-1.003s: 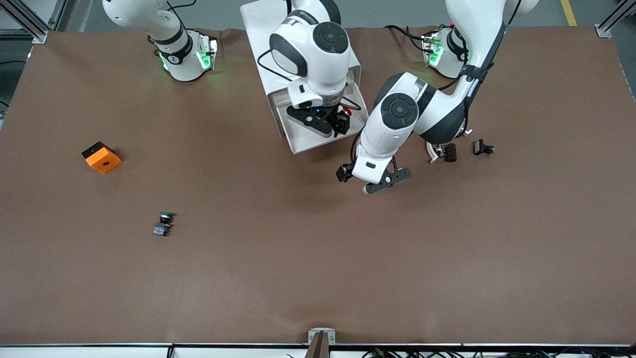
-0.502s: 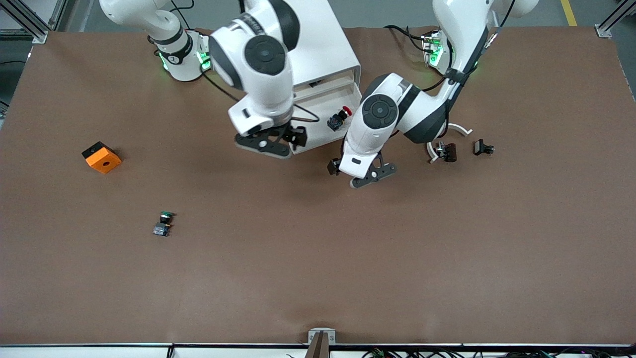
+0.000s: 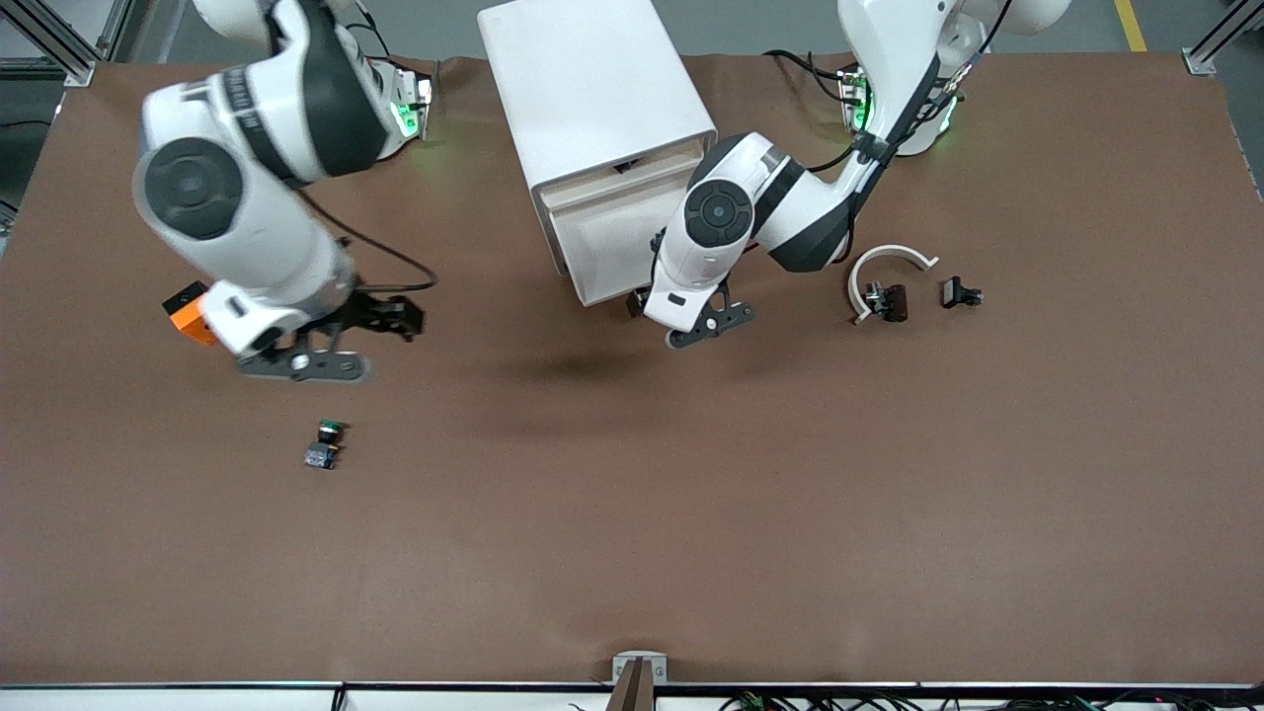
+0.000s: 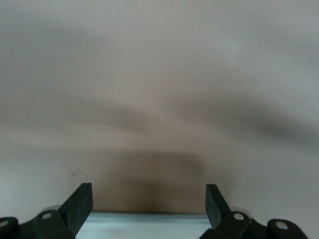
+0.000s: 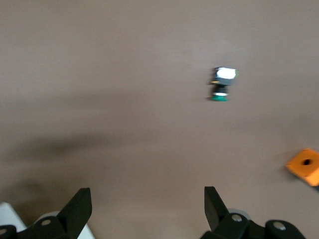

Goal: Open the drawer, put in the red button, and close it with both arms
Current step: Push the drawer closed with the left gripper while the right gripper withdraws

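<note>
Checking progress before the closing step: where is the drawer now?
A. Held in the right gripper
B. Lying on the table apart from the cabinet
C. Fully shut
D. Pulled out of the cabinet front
D: the drawer sticks out of the cabinet, toward the front camera.

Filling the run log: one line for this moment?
drawer: open | left gripper: open, at drawer front | right gripper: open, empty, over table near orange block
</note>
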Available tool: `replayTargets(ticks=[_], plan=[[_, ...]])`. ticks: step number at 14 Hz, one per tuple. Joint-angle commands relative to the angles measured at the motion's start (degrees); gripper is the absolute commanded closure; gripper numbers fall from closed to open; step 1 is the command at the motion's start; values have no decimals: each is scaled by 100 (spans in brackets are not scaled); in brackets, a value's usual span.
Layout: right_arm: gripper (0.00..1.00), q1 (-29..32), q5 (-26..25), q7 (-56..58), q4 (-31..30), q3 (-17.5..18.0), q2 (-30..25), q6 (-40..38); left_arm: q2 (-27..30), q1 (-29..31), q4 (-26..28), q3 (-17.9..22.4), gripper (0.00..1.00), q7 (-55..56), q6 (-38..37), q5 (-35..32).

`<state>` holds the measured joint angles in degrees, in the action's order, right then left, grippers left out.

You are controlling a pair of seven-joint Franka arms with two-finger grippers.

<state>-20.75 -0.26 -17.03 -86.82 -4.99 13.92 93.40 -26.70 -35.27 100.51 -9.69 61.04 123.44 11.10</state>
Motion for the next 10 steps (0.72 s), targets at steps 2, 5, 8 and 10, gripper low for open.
replayTargets(ticks=[2,5,8,10], plan=[[0,947,8,1164,622,148,-12,-848,-55,11,13,-182,0,40,-57,506],[0,1598,17,1937,640,139,-29,-1033,-178,11,13,-279,0,48,-100,876],[0,2108,8,2107,745,139,-38,-1243,-187,11,13,-349,0,40,-591,1209],[0,2346,8,2107,903,148,-38,-1481,-187,11,13,-367,0,40,-890,1517]])
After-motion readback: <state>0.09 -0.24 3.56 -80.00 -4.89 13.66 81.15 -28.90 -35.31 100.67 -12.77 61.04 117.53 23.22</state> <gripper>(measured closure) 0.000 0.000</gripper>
